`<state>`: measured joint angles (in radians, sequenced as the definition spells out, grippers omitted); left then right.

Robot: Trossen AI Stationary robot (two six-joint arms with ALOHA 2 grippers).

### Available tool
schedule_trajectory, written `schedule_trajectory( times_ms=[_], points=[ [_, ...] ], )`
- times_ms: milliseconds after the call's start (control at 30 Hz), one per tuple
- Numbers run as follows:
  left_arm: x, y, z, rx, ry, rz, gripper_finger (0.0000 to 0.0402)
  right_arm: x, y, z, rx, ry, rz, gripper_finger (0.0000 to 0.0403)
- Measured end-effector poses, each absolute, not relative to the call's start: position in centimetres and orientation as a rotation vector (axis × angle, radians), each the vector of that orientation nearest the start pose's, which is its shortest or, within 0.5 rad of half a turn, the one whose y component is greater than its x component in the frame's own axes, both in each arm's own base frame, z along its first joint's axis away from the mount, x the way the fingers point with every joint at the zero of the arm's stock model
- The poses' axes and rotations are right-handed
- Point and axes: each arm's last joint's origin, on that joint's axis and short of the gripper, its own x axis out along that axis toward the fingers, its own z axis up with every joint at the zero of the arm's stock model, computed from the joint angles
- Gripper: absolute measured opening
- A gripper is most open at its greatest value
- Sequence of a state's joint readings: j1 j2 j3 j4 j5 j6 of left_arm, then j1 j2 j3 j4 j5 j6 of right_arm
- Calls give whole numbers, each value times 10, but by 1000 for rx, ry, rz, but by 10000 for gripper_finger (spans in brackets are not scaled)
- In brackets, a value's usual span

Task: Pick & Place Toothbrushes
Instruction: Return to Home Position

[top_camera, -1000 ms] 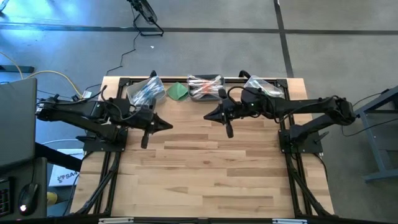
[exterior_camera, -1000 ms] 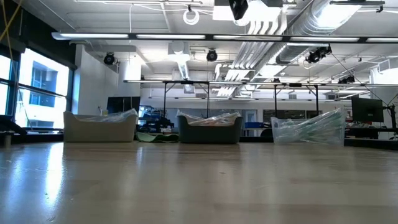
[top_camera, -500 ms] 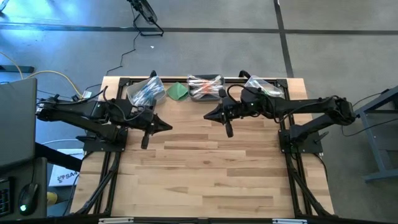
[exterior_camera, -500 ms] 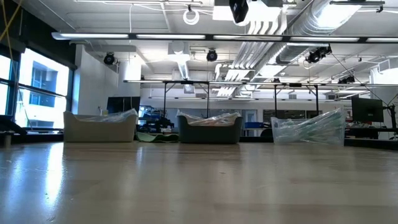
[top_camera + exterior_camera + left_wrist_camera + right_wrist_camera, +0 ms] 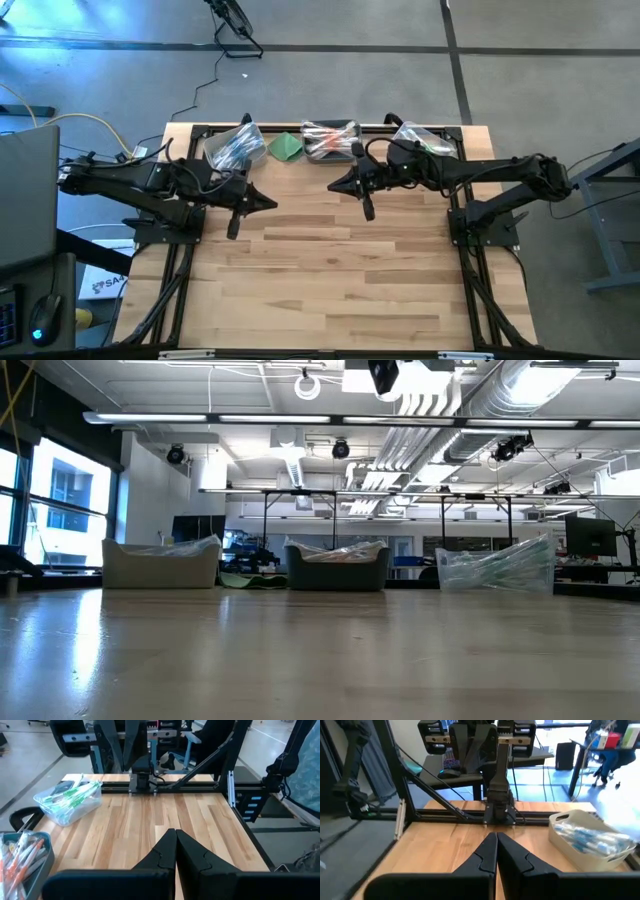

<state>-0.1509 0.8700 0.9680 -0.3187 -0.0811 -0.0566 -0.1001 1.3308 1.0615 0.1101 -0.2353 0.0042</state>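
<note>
The toothbrushes are all gathered in three containers along the top edge of the table point(image 5: 330, 270) in the high view. The blue toothbrushes point(image 5: 592, 839) fill the pale bin point(image 5: 160, 572) at the upper left. The orange toothbrushes point(image 5: 17, 860) lie in the blue bin point(image 5: 337, 575) at top centre. The green toothbrushes point(image 5: 72, 795) rest in the clear bin point(image 5: 75, 811) at the upper right. A folded green cloth point(image 5: 287, 147) lies between the pale bin and the blue bin.

No loose toothbrush shows on the bare wood below the bins in any view, so the sorting looks finished, with nothing left to pick.

The left end effector point(image 5: 272, 203) hovers left of centre, just below the pale bin. Its fingers point(image 5: 165, 851) are pressed together and hold nothing. The right end effector point(image 5: 332, 187) hangs near the middle, just below the blue bin. It is likewise closed and empty, its tips meeting in its own wrist view.

Both arms are drawn in over the upper part of the table with their tips pointing toward each other. I judge that only the retreat to a rest pose remains, if it is not already complete.
</note>
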Motion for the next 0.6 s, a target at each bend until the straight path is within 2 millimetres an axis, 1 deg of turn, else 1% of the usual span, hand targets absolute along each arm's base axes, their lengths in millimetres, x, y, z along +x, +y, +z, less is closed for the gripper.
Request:
schedule_trajectory(
  times_ms=[167,300,400,600],
  points=[
    [181,-25,369,-12,208,-69,0,303,-23,335,78,183,140,2],
    [180,-27,369,50,203,-155,0,302,-21,334,69,190,231,2],
    [173,-28,371,59,203,-200,0,299,-21,338,73,179,272,3],
    [155,-24,376,61,181,-162,0,283,-21,354,58,132,282,3]
  ],
)
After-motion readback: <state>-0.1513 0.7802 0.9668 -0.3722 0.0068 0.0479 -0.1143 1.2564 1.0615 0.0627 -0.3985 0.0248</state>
